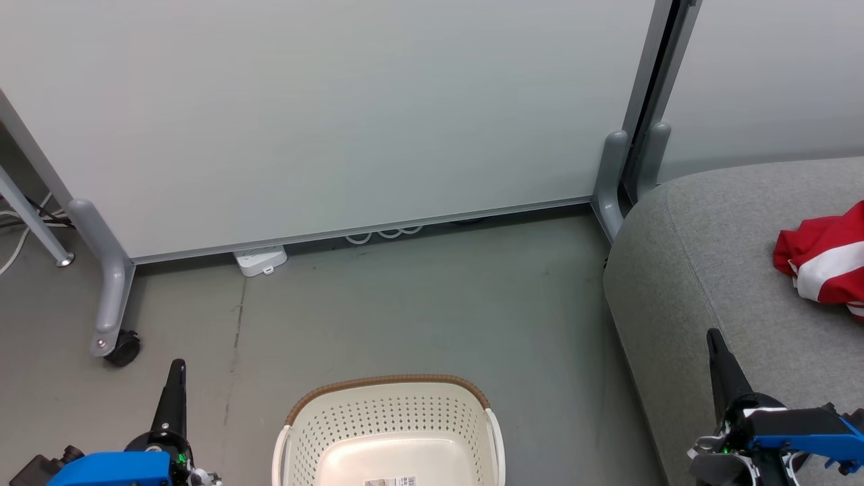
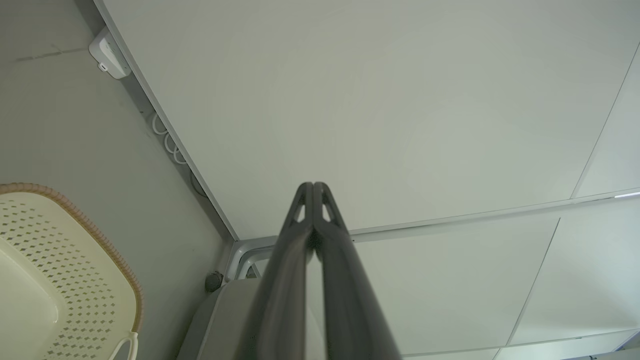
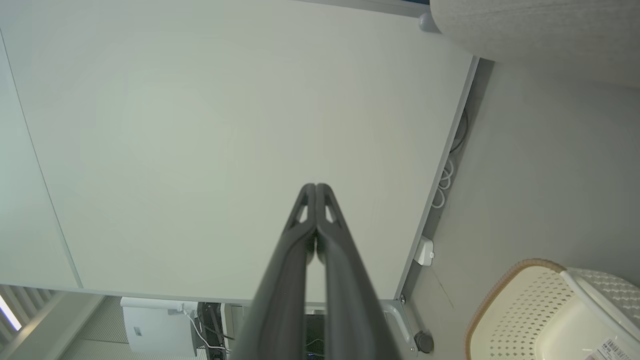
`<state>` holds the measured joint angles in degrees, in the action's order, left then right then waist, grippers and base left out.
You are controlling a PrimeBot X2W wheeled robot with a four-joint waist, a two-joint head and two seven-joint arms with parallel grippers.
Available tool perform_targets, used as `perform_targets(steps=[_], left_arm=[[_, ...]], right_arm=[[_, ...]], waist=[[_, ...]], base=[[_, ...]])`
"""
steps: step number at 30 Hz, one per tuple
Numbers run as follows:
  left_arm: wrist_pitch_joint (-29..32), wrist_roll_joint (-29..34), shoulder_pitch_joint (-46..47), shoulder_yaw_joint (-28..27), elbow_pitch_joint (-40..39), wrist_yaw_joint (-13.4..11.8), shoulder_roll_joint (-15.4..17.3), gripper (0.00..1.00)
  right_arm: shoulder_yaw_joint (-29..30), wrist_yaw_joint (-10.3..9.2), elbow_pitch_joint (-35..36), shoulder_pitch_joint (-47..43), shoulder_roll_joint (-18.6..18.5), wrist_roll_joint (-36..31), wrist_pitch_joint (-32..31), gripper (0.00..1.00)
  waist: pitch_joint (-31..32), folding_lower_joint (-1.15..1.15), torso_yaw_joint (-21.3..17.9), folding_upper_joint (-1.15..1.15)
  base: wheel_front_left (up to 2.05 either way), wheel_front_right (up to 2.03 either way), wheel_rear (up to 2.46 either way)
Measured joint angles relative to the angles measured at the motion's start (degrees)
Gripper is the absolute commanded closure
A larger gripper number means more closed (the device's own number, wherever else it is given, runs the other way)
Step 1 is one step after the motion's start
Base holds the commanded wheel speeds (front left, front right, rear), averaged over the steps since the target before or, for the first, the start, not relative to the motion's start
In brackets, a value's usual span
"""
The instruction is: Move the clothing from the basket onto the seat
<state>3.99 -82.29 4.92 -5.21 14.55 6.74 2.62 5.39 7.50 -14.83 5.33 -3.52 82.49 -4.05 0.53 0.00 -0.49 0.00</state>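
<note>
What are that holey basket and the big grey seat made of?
The basket looks like smooth cream plastic with punched holes and a brown woven-looking rim. The seat seems upholstered in matte grey fabric, showing fine texture and a seam.

Head view looks down, wrist views perhaps sideways, sharing basket [image 1: 391, 412]

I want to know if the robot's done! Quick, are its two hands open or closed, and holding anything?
Left hand: closed, holding nothing.
Right hand: closed, holding nothing.
</note>
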Motion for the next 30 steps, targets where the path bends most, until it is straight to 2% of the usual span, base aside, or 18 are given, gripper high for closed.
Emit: perform_targets(steps=[25,30], left_arm=[[2.50,-10.03,0.93,-1.27,-0.38,0.57,0.08,1.00],[2.50,-10.03,0.94,-1.30,-0.41,0.57,0.08,1.00]], right_arm=[[1.16,0.00,0.68,0.58,0.55,9.66,-2.53,1.00],[1.19,0.00,0.69,0.59,0.57,9.82,-2.53,1.00]], waist=[[-0.71,0.00,0.49,0.00],[-0.71,0.00,0.49,0.00]], base=[[0.00,0.00,0.00],[0.00,0.00,0.00]])
